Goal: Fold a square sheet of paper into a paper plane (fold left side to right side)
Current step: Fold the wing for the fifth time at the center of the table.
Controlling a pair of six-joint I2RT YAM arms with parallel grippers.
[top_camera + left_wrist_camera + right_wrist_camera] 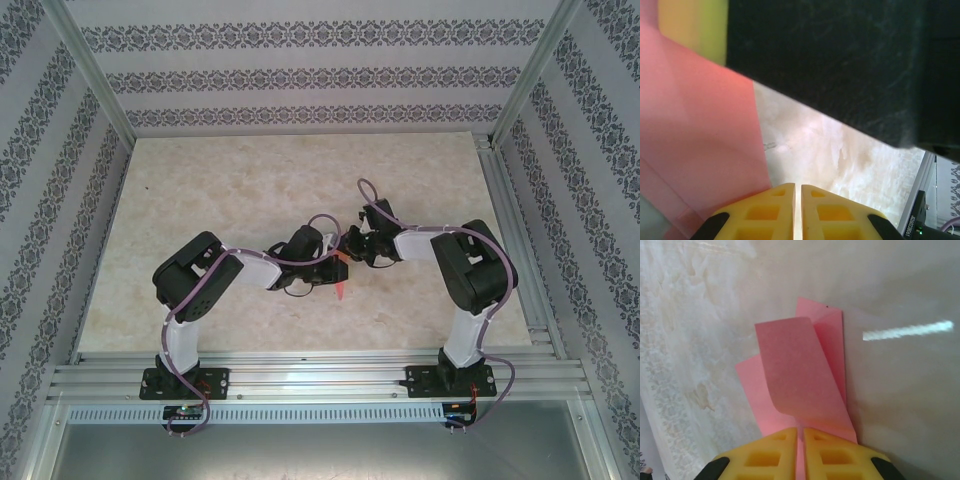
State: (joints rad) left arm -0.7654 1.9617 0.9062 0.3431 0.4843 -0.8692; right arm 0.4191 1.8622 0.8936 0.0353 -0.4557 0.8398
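Observation:
The pink-red sheet of paper (795, 365) lies folded in layers on the pale table, with one flap curling up toward the camera. My right gripper (800, 429) is shut on its near edge, and pink shows in the slit between the yellow fingers. In the left wrist view the paper (695, 140) spreads to the left of my left gripper (797, 186), whose jaws are closed to a thin pale slit with no pink in it. From above, both grippers meet mid-table, left (338, 265) and right (352, 245), with a red tip of paper (341, 289) poking out below them.
The right gripper's black body (830, 60) hangs close over the left wrist camera. The marble-look table (250, 190) is bounded by aluminium rails (505, 230) and patterned walls (300, 80). Both arm bases sit on the near rail (320, 378).

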